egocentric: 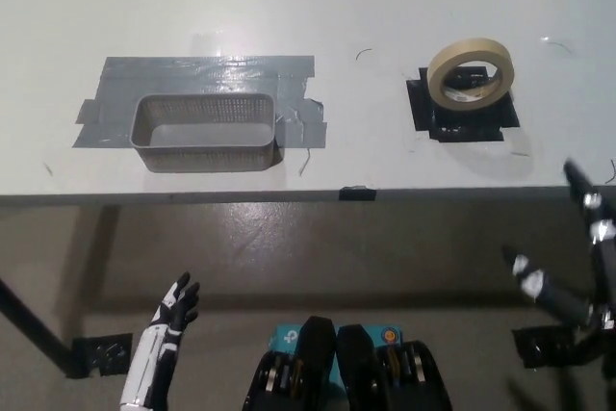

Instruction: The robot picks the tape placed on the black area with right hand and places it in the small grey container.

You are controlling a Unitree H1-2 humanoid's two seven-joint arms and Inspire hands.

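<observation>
While the camera on the robot's head looks steeply down, a wide white table (289, 7) fills the upper half of the head view, its front edge running straight across the middle. Below that edge lies a dull brown floor.

On the right part of the table sits a roll of beige masking tape (471, 72), a ring with an open centre. It rests tilted on a small square patch of black tape (462, 117) stuck to the tabletop, with one side of the ring raised and its shadow falling on the black patch.

On the left part of the table, well apart from the roll, stands a small grey rectangular basket with perforated plastic walls (205, 132). Nothing is visible inside it. It sits on a broad patch of silver-grey duct tape (207, 72), whose strips stick out past the basket on both sides.

At the lower left, over the floor and below the table edge, the robot's white left hand (174, 308) rests with its dark-tipped fingers spread apart and pointing upward, holding nothing.

At the lower right, also below the table edge, the robot's black right hand (577, 276) is raised with its fingers spread wide apart, blurred, and holding nothing. It is well apart from the tape roll, which lies above it in the frame on the table.
</observation>
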